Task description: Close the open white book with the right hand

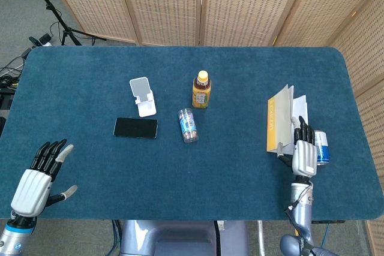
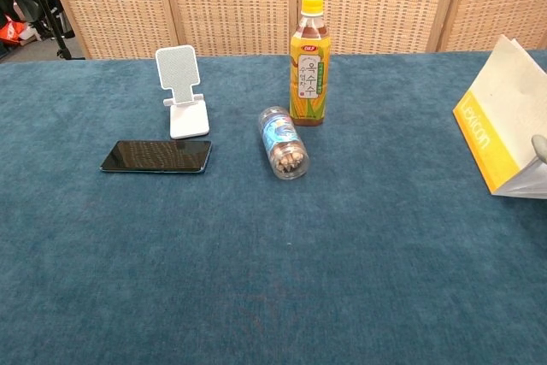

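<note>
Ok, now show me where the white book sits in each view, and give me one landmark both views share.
Head view: the white book lies at the right side of the table, partly open, just above the right hand.
Chest view: the book is at the right edge, cut off by the frame.
Shared landmark: the upright yellow-capped bottle, left of the book in both.

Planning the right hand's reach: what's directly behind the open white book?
A blue-and-white can lies just beyond the white book, beside the right hand. The book's pages hide the table under them.
</note>
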Controlling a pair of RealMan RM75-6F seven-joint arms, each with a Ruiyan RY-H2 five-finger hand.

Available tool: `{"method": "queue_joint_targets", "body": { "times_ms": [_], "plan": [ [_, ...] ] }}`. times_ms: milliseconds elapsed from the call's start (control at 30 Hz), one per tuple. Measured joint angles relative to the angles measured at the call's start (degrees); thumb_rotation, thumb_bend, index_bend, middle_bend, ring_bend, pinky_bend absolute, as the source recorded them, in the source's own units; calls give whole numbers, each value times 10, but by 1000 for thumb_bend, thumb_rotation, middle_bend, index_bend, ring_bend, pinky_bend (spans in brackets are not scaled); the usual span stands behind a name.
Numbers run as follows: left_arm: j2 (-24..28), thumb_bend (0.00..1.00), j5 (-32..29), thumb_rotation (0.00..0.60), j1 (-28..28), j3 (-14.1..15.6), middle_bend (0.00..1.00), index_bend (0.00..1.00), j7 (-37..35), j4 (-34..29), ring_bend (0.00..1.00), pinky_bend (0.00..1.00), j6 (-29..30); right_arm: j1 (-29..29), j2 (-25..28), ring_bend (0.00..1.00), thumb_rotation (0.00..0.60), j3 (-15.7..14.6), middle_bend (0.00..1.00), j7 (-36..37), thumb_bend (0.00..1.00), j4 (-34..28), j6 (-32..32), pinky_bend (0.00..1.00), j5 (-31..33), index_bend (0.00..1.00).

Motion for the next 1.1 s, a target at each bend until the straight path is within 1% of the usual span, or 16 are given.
{"method": "queue_joint_targets", "body": {
  "times_ms": [100, 400, 567, 667, 767, 833, 933, 1033, 1100],
  "plan": [
    [0, 0, 0, 600, 0, 0, 0, 0, 0, 0, 0, 0, 0, -2, 2, 0, 600, 2, 0, 4, 471, 5, 2, 0, 1, 0],
    [1, 0, -3, 600, 0, -3, 0, 0, -3, 1, 0, 0, 2, -12, 21, 0, 600, 8, 0, 20, 463, 11, 14, 0, 0, 0],
    [1, 0, -8, 600, 0, -4, 0, 0, -3, 2, 0, 0, -2, -22, 49, 0, 600, -2, 0, 35, 403, -6, 28, 0, -26, 0],
    [1, 0, -20, 600, -2, -7, 0, 0, -3, 2, 0, 0, -10, -29, 85, 0, 600, -26, 0, 36, 365, -26, 34, 0, -60, 0],
    [1, 0, -30, 600, -4, -11, 0, 0, -3, 2, 0, 0, -17, -39, 139, 0, 600, -59, 0, 27, 358, -53, 43, 0, -106, 0],
    [1, 0, -32, 600, -4, -12, 0, 0, 0, 1, 0, 0, -19, -49, 173, 0, 600, -84, 0, 19, 345, -71, 56, 0, -140, 0],
    [0, 0, -33, 600, -5, -13, 0, 0, 3, 1, 0, 0, -21, -66, 204, 0, 600, -111, 0, 10, 337, -90, 80, 0, -174, 0],
    [-1, 0, -35, 600, -6, -13, 0, 0, 6, 3, 0, 0, -24, -77, 223, 0, 600, -126, 0, -5, 323, -99, 93, 0, -190, 0],
    [-2, 0, -36, 600, -7, -13, 0, 0, 7, 5, 0, 0, -27, -82, 232, 0, 600, -130, 0, -13, 311, -108, 97, 0, -196, 0]
  ]
}}
